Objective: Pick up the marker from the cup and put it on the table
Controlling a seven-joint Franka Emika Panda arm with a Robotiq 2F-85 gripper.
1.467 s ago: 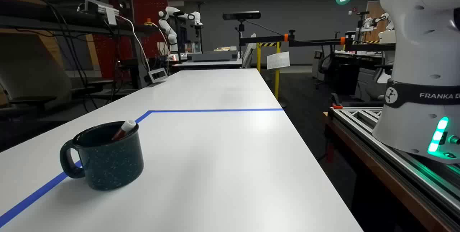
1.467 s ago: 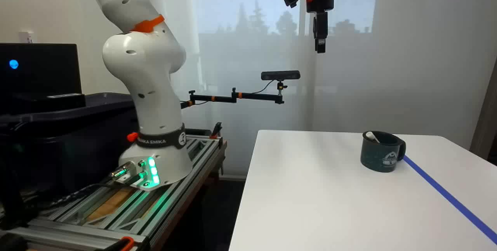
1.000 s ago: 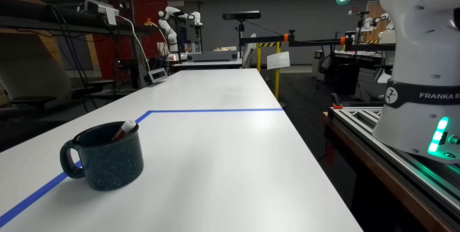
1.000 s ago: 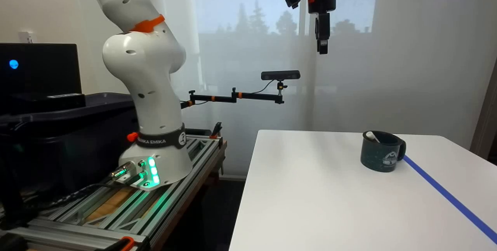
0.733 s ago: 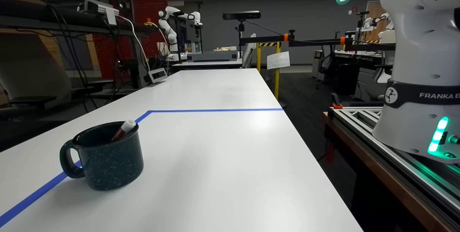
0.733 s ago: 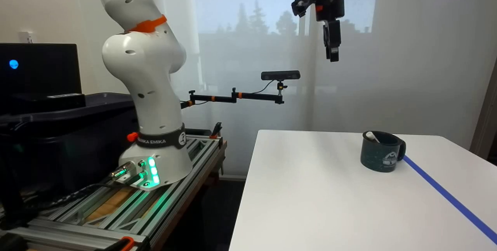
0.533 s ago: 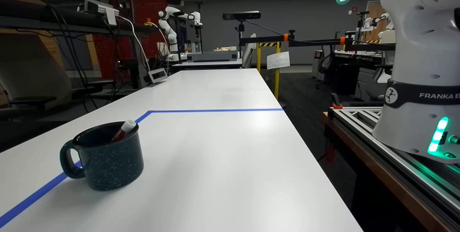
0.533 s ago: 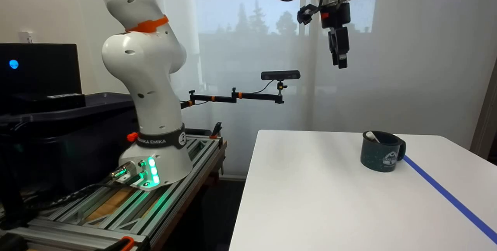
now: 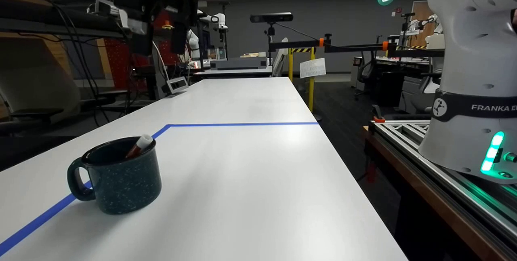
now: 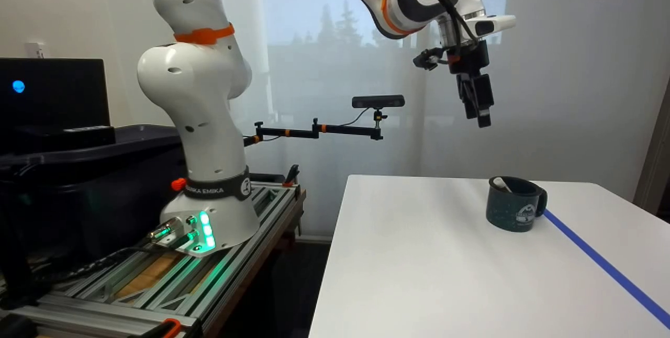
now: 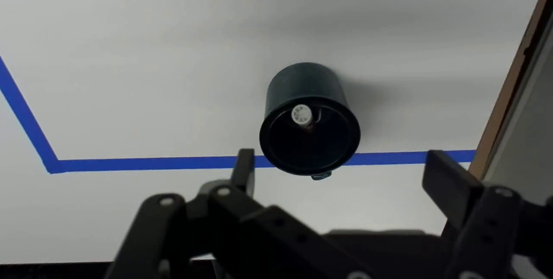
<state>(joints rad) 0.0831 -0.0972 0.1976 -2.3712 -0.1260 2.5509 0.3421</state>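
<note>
Teal cup [image 9: 128,184] with marker [image 11: 301,115] inside, spread hand [image 11: 340,166] above

Dark and finely speckled, the cup stands upright on the white desk [image 10: 419,265], and blue tape [image 11: 151,163] shows through its loop handle [image 9: 72,178] in an exterior view. The marker is inside the cup, tilted, on the side opposite the handle: its white end [image 9: 144,141] pokes just above the rim [image 11: 264,138], while its reddish-brown body [image 9: 134,151] slants down into the dark interior, where the lower tip cannot be made out.

In the wrist view, my two fingers [image 11: 244,169] enter from the lower edge, one toward each side, and stand wide apart. I have hold of nothing: the cup shows beyond the gap between the fingers, with the round white end of the marker facing the lens. The tape crosses the desk behind the mouth of the cup, emerging to both sides of it, and bends at a corner toward the left of that view.

In both exterior views my hand hangs higher than the cup and well apart from it, touching neither cup nor marker. It is inclined in an exterior view, so that the fingers point obliquely downward, and a pale emblem [image 10: 526,213] is visible there on the wall of the cup. Green lights [image 10: 207,229] glow on the base of my arm [image 10: 230,223]. A black camera [image 10: 378,101] on a jointed bar [image 10: 345,130] appears in both exterior views.
</note>
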